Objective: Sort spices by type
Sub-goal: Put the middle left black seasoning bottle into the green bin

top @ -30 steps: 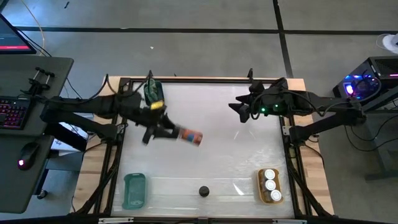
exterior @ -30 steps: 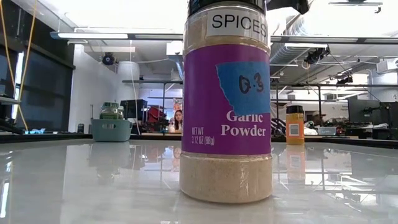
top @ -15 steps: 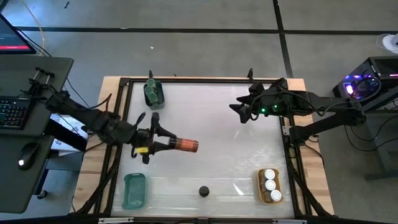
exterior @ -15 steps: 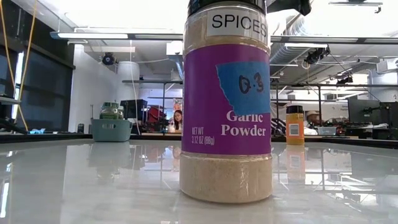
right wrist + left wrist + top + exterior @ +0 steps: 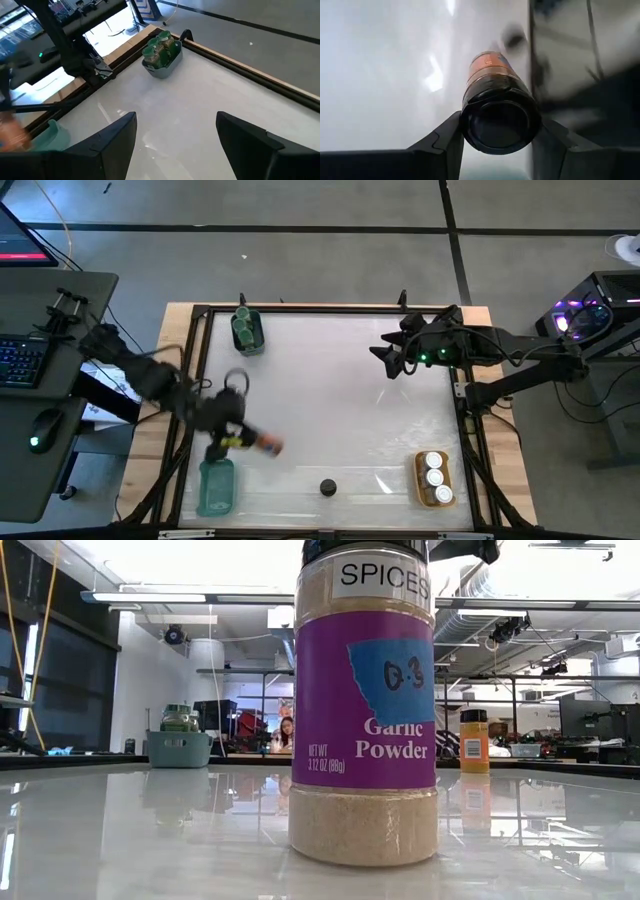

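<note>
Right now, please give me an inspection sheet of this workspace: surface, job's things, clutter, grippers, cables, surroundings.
Surface: white glossy table, wooden frame.
Job's things: green-lidded jars in the teal tray at the back left; white-lidded jars in the orange tray; one black-lidded garlic powder jar standing alone at the front edge; an empty teal tray at the front left; one dark-lidded orange jar held.
Clutter: nothing seen.
Grippers: left gripper shut on the dark-lidded orange jar, near the empty tray; right gripper open, empty, waiting above the back right.
Cables: wires along both arms.
Surroundings: desk with keyboard left; lit computer right.
</note>
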Robot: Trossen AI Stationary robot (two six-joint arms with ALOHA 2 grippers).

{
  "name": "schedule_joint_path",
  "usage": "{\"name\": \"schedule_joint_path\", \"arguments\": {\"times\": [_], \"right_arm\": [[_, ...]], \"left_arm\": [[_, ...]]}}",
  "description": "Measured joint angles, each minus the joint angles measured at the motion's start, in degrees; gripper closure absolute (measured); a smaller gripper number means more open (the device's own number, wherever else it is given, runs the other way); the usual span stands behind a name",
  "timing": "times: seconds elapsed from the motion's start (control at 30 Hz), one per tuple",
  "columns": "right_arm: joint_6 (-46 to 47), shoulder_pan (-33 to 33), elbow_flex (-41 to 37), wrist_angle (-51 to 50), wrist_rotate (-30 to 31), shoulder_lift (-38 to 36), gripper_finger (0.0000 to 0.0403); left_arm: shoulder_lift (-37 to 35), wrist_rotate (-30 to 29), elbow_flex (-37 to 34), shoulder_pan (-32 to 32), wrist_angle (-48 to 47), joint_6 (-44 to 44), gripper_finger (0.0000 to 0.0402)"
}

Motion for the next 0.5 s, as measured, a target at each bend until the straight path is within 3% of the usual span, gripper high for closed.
{"name": "schedule_joint_path", "arguments": {"times": [0.17, 0.37, 0.5], "right_arm": [[0.69, -0.24, 0.00, -1.29, 0.04, 0.00, 0.0135], [0.96, -0.26, -0.02, -3.28, 0.02, 0.00, 0.0135], [1.00, -0.26, -0.02, -3.29, 0.02, 0.00, 0.0135]], "left_arm": [[6.89, 10.01, 2.40, -11.24, -7.69, -14.53, 0.0245], [14.20, 11.27, 2.41, -23.24, -7.74, -29.30, 0.0245], [17.11, 11.33, 2.40, -27.16, -8.15, -36.59, 0.0245]]}}
